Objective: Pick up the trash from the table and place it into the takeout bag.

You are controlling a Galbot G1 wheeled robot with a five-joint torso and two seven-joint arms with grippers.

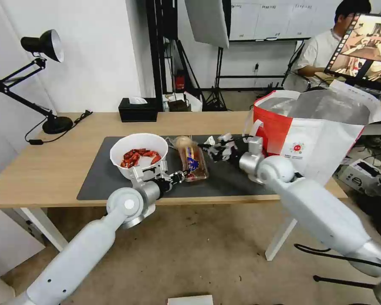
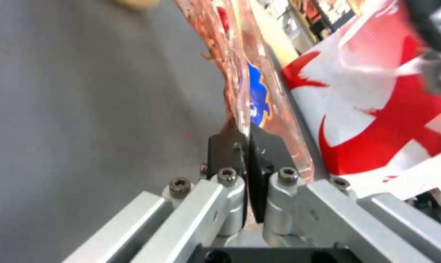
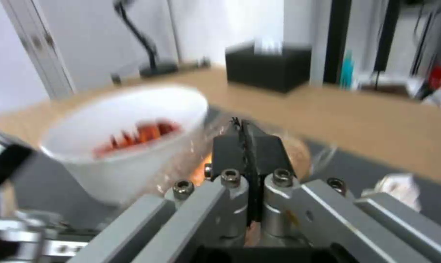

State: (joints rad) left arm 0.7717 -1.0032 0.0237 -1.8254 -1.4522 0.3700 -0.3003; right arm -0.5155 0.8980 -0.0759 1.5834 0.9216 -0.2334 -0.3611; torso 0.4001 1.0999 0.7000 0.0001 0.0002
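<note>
A clear clamshell box (image 1: 194,163) with red bits and a blue label is held up above the dark mat (image 1: 99,180) of the table (image 1: 46,169). My left gripper (image 1: 184,173) (image 2: 245,137) is shut on the box's (image 2: 240,73) near edge. From the bag side, my right gripper (image 1: 204,147) (image 3: 242,128) is shut on its far edge. The white bowl (image 1: 139,154) (image 3: 128,146) of crayfish shells stands just left of the box. The wrapped bun (image 1: 182,142) (image 3: 300,153) lies at the box's far end. A crumpled tissue (image 3: 398,184) rests on the mat. The takeout bag (image 1: 317,135) (image 2: 376,109) stands open at the table's right end.
A black tissue box (image 1: 138,110) (image 3: 269,65) sits at the table's back edge, and a black desk lamp (image 1: 51,123) stands at the back left. Bare wood stretches left of the mat. A person sits at a monitor behind the bag.
</note>
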